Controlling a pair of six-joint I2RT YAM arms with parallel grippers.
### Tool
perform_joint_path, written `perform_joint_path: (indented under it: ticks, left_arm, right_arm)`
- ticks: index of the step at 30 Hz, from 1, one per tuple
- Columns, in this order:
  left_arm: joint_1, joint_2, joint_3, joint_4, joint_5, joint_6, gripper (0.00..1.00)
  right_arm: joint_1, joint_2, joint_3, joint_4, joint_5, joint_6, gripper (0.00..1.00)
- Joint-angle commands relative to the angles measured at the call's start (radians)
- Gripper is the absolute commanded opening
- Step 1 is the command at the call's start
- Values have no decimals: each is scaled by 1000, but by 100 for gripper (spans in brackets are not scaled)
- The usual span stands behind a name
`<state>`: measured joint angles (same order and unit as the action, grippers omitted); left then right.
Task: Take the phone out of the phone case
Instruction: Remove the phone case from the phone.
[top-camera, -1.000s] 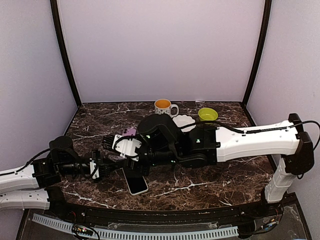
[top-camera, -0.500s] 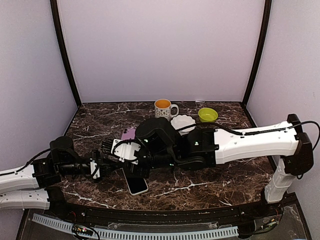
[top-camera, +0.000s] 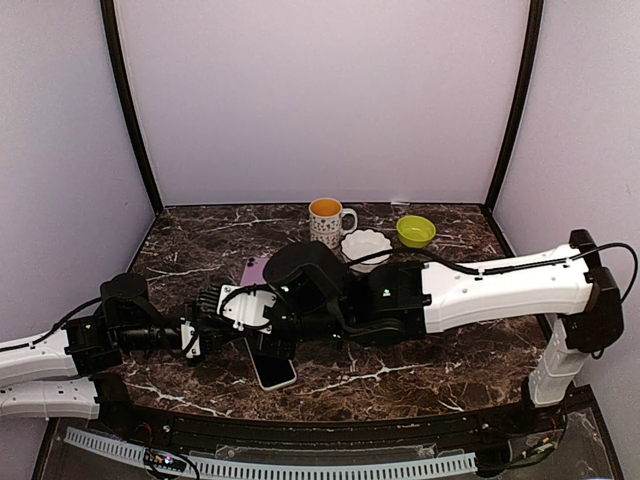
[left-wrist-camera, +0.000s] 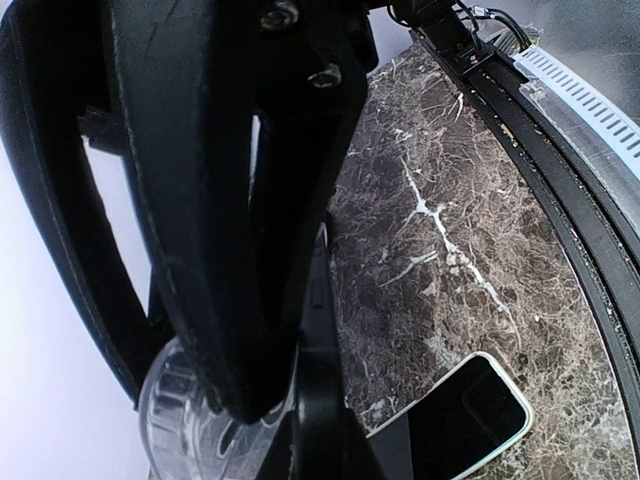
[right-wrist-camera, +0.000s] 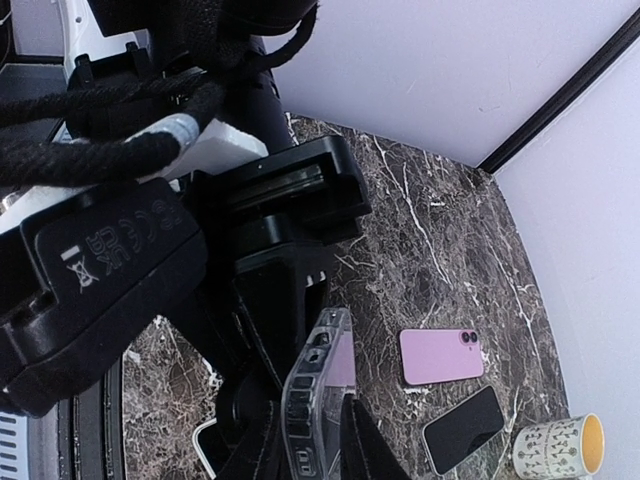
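Note:
A clear phone case (right-wrist-camera: 318, 385) stands edge-on above the table, and pink shows through its wall, so the phone seems to sit inside. My right gripper (right-wrist-camera: 312, 440) is closing on the case's near end, one finger on each face. My left gripper (right-wrist-camera: 268, 300) grips the far end from the opposite side. In the left wrist view a thin dark edge with side buttons (left-wrist-camera: 322, 330) runs between the left gripper's (left-wrist-camera: 300, 400) shut fingers. From above, both grippers meet left of centre (top-camera: 215, 312), and the arms hide the case.
A white-edged phone (top-camera: 272, 368) lies screen-up near the front edge. A bare pink phone (right-wrist-camera: 438, 355) and a dark-screened phone (right-wrist-camera: 462, 428) lie further back. A mug (top-camera: 328, 215), a white dish (top-camera: 366, 243) and a green bowl (top-camera: 415, 230) stand at the back.
My right arm has shifted left toward the left gripper, and its fingers have narrowed onto the case. The left arm has stayed put.

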<state>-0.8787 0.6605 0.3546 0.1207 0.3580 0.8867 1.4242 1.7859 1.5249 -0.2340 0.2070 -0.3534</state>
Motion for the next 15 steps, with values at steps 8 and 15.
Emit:
perform_joint_path:
  ticks: [8,15]
  left_arm:
    - [4,-19,21,98,12,-9,0]
    - [4,-17,23,97,2,-12,0]
  right_arm:
    - [24,31,26,2,40,-10,1]
    - [30,25,26,22,54,-5,0]
